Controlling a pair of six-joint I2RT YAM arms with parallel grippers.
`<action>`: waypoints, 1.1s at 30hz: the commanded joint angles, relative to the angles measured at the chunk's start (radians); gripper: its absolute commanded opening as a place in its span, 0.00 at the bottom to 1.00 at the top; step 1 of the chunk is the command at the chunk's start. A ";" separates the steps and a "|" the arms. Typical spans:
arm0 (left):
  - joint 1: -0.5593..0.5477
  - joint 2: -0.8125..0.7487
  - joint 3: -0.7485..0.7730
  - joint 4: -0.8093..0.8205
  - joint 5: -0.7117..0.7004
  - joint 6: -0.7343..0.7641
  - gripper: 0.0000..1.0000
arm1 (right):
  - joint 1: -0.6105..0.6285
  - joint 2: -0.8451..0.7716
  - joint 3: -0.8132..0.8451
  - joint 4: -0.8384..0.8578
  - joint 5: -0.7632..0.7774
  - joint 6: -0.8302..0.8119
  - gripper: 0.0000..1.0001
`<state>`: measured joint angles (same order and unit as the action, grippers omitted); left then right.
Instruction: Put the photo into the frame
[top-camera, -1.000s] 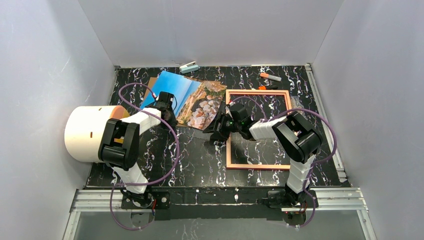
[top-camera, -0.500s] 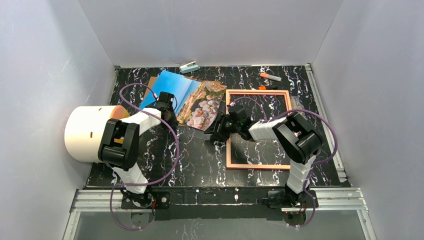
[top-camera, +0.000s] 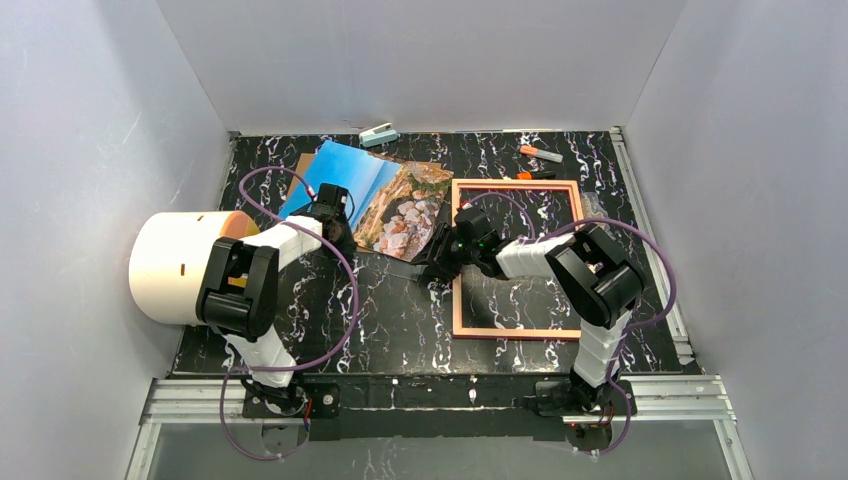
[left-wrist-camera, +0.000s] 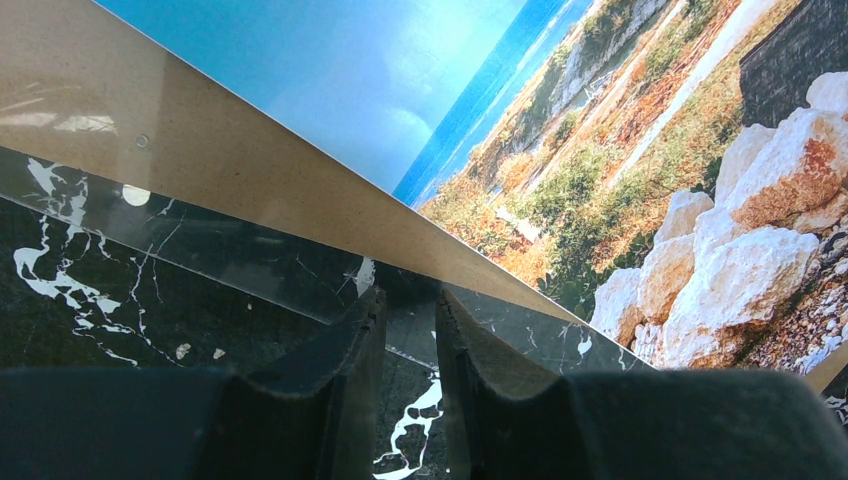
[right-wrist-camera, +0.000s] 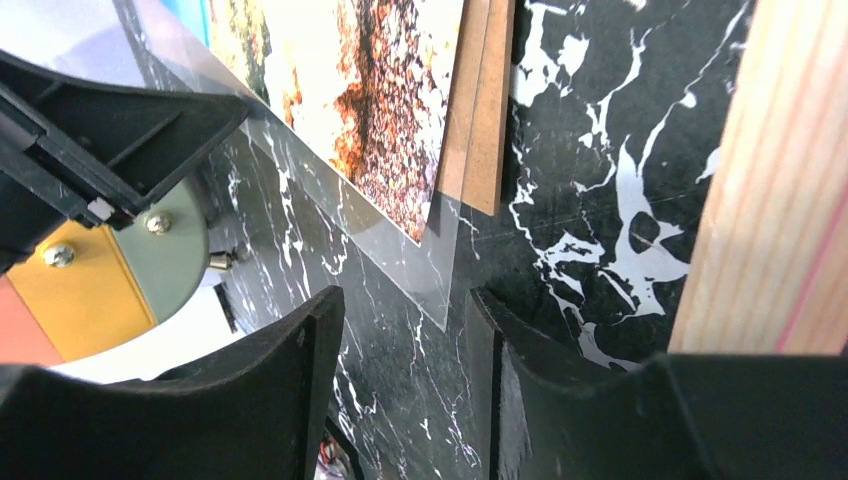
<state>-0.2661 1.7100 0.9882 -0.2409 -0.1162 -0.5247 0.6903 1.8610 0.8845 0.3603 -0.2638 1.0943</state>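
Note:
The photo (top-camera: 375, 195), blue sky and pale rocks, lies face up at the back left on a brown backing board (left-wrist-camera: 250, 190) and a clear sheet (right-wrist-camera: 425, 270). To its right the frame (top-camera: 515, 326) lies flat with its pale wood side (right-wrist-camera: 760, 180) up. My left gripper (top-camera: 335, 237) rests at the photo's near edge. Its jaws (left-wrist-camera: 408, 300) stand a narrow gap apart, tips on the clear sheet, clamping nothing. My right gripper (top-camera: 437, 262) is open between photo and frame. The clear sheet's corner points into the gap (right-wrist-camera: 405, 300) of its jaws.
A large white roll (top-camera: 180, 265) stands at the table's left edge beside my left arm. A small teal object (top-camera: 379, 134) lies by the back wall, and orange markers (top-camera: 540, 154) lie behind the frame. Walls close in on three sides.
My right gripper has narrowed a little and edged lower toward the table. The left arm, photo and frame have not moved.

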 joint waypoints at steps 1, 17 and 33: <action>-0.009 0.007 -0.037 -0.094 0.007 0.005 0.24 | 0.004 0.019 0.061 -0.179 0.122 -0.001 0.57; -0.009 0.029 -0.040 -0.095 0.031 -0.004 0.24 | 0.004 0.122 -0.018 0.238 -0.122 0.017 0.55; -0.009 0.056 -0.074 -0.105 0.029 -0.032 0.22 | 0.004 0.159 -0.064 0.493 -0.181 0.134 0.60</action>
<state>-0.2657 1.7084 0.9806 -0.2466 -0.1177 -0.5430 0.6792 2.0026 0.8192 0.7883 -0.4397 1.2064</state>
